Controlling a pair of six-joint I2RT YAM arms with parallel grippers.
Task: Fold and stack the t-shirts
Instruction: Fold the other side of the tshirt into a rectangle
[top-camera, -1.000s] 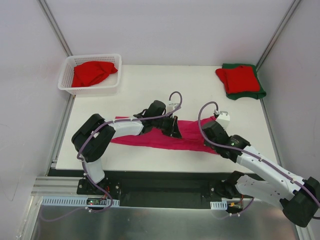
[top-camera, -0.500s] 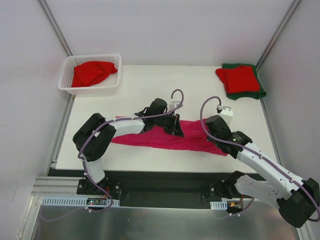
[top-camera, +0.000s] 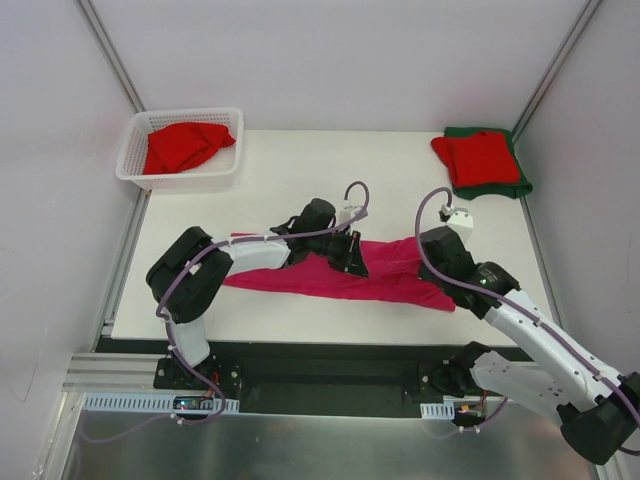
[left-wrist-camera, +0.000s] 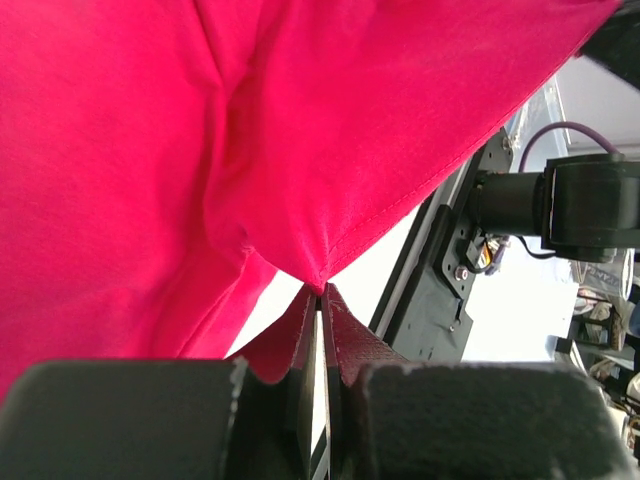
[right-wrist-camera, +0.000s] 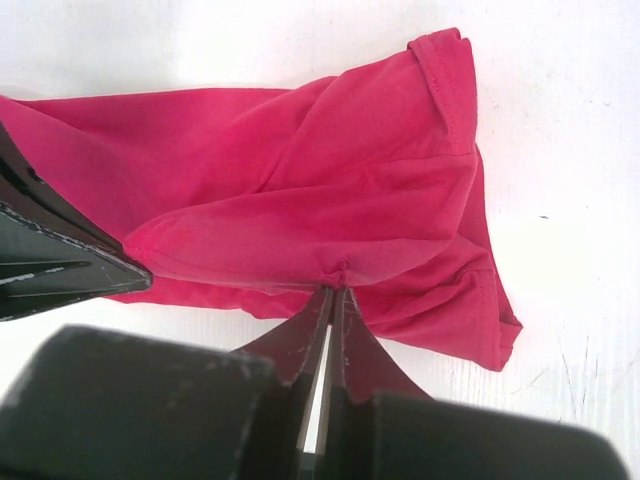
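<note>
White table (top-camera: 300, 170), L tool (left-wrist-camera: 322, 292) & R tool (right-wrist-camera: 336, 290) each clamping pink t-shirt (top-camera: 385, 275) (at hem)

A magenta t-shirt (top-camera: 320, 280) lies stretched across the white table (top-camera: 300, 170).

A white table (top-camera: 300, 180) is seen. A pink shirt (top-camera: 300, 278) is spread, rumpled, across its near middle. A basket (top-camera: 180, 180) is set at the far left corner, seemingly overhanging the edge. A folded green shirt (top-camera: 520, 186) is laid at the far right corner, beneath a red shirt (top-camera: 478, 157).
</note>
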